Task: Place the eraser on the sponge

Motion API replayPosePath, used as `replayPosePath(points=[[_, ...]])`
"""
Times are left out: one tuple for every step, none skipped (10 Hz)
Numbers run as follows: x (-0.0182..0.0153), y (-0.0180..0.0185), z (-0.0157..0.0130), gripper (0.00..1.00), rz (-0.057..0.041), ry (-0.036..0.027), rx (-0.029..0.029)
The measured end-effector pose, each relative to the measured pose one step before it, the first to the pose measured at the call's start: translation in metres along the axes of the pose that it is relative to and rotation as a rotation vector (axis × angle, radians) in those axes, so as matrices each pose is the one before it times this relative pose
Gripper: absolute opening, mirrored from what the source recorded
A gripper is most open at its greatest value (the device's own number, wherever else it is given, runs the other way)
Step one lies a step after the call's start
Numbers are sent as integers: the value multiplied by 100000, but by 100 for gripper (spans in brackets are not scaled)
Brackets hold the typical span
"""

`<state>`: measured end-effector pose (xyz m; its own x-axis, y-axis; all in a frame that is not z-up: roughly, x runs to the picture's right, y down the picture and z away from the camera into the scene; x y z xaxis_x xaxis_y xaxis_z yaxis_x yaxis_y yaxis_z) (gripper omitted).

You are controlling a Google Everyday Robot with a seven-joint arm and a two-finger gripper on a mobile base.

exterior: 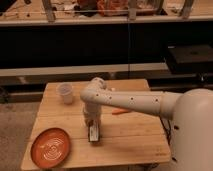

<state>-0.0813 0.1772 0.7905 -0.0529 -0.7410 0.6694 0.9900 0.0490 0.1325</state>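
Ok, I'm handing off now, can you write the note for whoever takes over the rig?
Gripper: above the table's front middle, holding the eraser.
Eraser: white face showing, in the gripper, right of the orange plate.
Sponge: not distinguishable; the dark edge under the eraser could be it.
Done: placement not confirmed.
Left: place the eraser on the sponge, then lift the arm clear.

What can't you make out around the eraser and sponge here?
1. The sponge: camera view, not made out; the tool, above the table's middle, and the arm cover that spot.
2. The eraser: only a pale patch in the tool; what is below it is too small to tell.
3. Table's right edge: partly hidden behind the robot's white arm.
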Motion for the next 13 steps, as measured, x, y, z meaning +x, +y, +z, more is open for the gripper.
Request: replayPosePath(points=[[-99,-30,219,13,-1631,-1745,-1710],[45,-285,143,21,-928,-828,-518],[-4,-170,108,33,-637,-955,-1031],[36,76,72,43,145,-469,-578],[51,13,0,52,393,-120,340],[55,131,16,63,690,184,852],[51,118,5,73,953,279,739],[57,42,11,79,649,323,340],[19,-109,48,80,352,308,175],[19,-105,18,80,397,417,95],[72,61,-24,80,765,760,-32],[82,98,-49,80,1238,1173,170],[142,154,-140,80,2047,1613,834]])
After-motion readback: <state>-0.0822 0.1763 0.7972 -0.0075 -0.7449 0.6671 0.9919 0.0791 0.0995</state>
